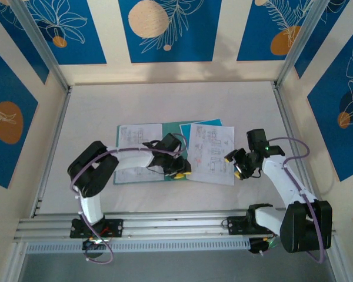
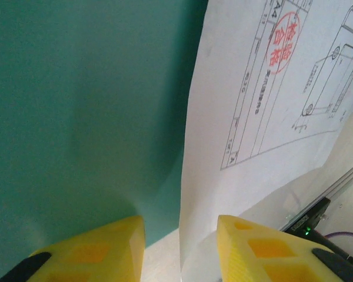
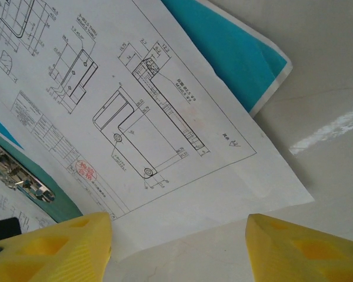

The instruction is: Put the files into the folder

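The teal folder lies open on the table, with a printed white sheet on its left half. A second printed white sheet lies skewed over the folder's right side, on top of a bright-blue sheet. My left gripper hovers at the folder's near edge. In the left wrist view it is open, and the white sheet's edge runs between the yellow fingers beside the teal folder. My right gripper is open over the white sheet's corner, holding nothing.
The folder's metal clip shows at the left of the right wrist view, and the blue sheet pokes out past the white one. An aluminium rail runs along the near edge. Side walls enclose the white table.
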Controlling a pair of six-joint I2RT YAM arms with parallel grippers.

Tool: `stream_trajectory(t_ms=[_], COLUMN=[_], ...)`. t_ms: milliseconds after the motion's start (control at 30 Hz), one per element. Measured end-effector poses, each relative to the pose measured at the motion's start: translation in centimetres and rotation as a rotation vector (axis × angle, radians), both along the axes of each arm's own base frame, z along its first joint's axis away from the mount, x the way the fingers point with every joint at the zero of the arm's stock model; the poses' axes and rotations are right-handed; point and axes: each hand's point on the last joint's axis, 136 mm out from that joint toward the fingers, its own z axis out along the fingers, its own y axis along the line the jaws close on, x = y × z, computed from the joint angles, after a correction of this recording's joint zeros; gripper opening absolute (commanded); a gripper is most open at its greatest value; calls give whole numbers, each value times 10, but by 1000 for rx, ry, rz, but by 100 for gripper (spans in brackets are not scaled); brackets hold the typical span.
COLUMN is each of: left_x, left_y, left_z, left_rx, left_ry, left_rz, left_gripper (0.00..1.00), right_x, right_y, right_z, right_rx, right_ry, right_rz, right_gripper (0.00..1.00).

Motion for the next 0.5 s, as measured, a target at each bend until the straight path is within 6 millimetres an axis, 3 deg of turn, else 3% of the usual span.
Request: stream_trajectory(t_ms=[100, 200, 500], left_x=[0, 0, 11], left_y=[-5, -10, -27], left_z=[-4, -5, 7], left_rx=[-8, -19, -96], left_ry=[11, 17, 32], left_rz=[13, 23, 123], left_gripper=[19, 0, 0], right_x=[0, 0, 2], right_y=[0, 0, -8], right_z=[0, 1, 8], right_rx=[6, 14, -6], right_ry=[-2, -3, -8], right_rz=[2, 4, 1], right_gripper=[62, 61, 59])
